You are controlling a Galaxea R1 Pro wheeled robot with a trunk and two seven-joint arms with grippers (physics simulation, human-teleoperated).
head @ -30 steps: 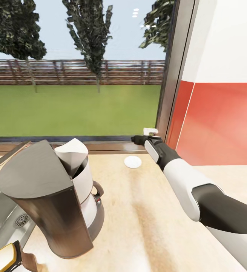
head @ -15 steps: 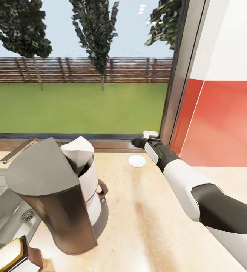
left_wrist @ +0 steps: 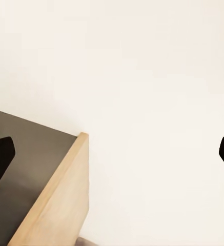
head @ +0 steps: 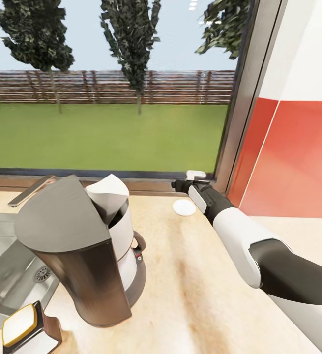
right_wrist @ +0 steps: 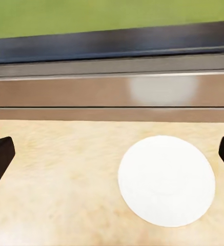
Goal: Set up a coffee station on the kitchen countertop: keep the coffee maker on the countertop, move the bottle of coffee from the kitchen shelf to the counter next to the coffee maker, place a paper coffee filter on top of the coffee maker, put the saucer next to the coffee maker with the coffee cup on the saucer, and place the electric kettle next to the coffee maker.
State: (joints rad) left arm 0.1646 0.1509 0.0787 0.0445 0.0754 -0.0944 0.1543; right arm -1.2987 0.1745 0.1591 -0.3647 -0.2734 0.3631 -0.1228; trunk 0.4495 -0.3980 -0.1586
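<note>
Right gripper (head: pixel 186 184) first: it hangs out at the far edge of the kitchen countertop (head: pixel 200 295), close to the window sill, fingers spread wide with nothing between them. In the wrist view both dark fingertips (right_wrist: pixel 0 156) sit at the edges of the picture, well apart. Just beside it lies the saucer (head: pixel 184 207), flat on the wood, bare, no cup on it. I'd say the arm is lined up there because that plate is its target; it sits well apart from the coffee maker (head: pixel 84 255) and needs to come nearer.

Left gripper (left_wrist: pixel 112 154) is open too, its tips parted and facing a pale wall and a wooden edge.

Further left and nearer, the grey machine stands on the counter beside the sink (head: pixel 8 275), the paper coffee filter (head: pixel 109 194) already perched in its top. The bottle of coffee (head: pixel 25 329) rests at the near-left corner, close to the machine.
</note>
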